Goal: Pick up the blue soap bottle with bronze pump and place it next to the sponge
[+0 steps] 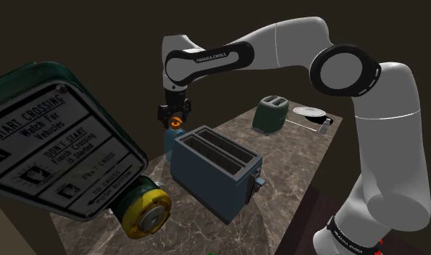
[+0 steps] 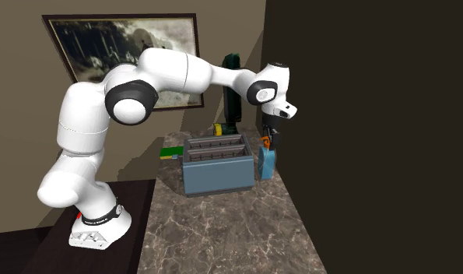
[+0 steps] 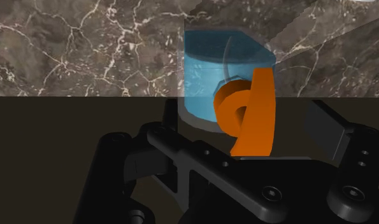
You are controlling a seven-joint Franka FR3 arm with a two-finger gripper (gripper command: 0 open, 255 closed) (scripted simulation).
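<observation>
Here, my black two-finger gripper point(image 1: 176, 122) hangs over a dark brown marble counter point(image 1: 297, 156) veined in white, left of centre in the shoulder view. The counter runs along a plain dark brown wall point(image 2: 362, 117) that takes up the right half of the second exterior view. A lighter wall at that frame's upper left carries one framed, grey-toned painting point(image 2: 121, 47).

The task's thing, one translucent blue soap bottle point(image 2: 266, 163) with an orange pump point(image 3: 251, 111), stands upright on the marble just right of centre in that view. It is close by the dark wall and just beside the end of a slate-blue two-slot toaster point(image 1: 214, 170). My fingers stand apart, one on either side of the pump. In the wrist view one finger point(image 3: 325, 127) is plainly clear of it, and nothing is clamped.

Counted: two toasters, the slate-blue one at centre of the shoulder view and a dark green one point(image 1: 270, 114) at upper right; one round white dish point(image 1: 310, 111) beside the green one; and one green pedestrian-crossing button box point(image 1: 54, 145) with a yellow push button point(image 1: 145, 214), large at lower left.
</observation>
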